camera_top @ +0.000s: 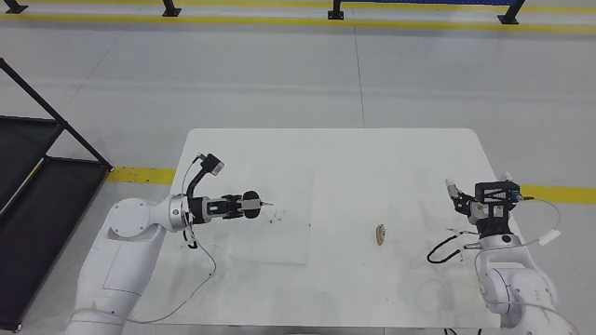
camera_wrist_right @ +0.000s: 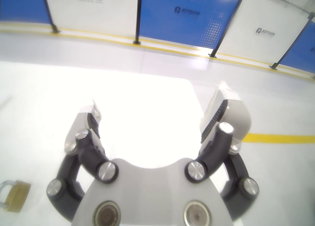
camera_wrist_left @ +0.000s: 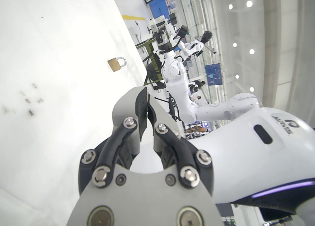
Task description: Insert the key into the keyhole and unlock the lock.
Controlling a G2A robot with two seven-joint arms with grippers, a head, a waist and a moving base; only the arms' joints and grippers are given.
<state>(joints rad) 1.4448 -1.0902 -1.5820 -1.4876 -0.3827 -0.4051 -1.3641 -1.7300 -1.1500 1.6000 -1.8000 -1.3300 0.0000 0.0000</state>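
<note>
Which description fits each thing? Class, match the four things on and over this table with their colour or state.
Things:
1. left gripper
2. right gripper
3. padlock
4. table

Descriptions:
A. brass-coloured body
B. white top
C. open
D. shut

Pairs: 1-D, 2-C, 3-A, 4-B

Lock (camera_wrist_left: 115,64), ahead of left gripper (camera_wrist_left: 147,103): brass body, silver shackle. Table (camera_top: 391,167) white w/ dark specks. Left gripper & right gripper (camera_wrist_right: 160,105): grey, black links. Pads (camera_wrist_right: 213,118) black, ribbed.
</note>
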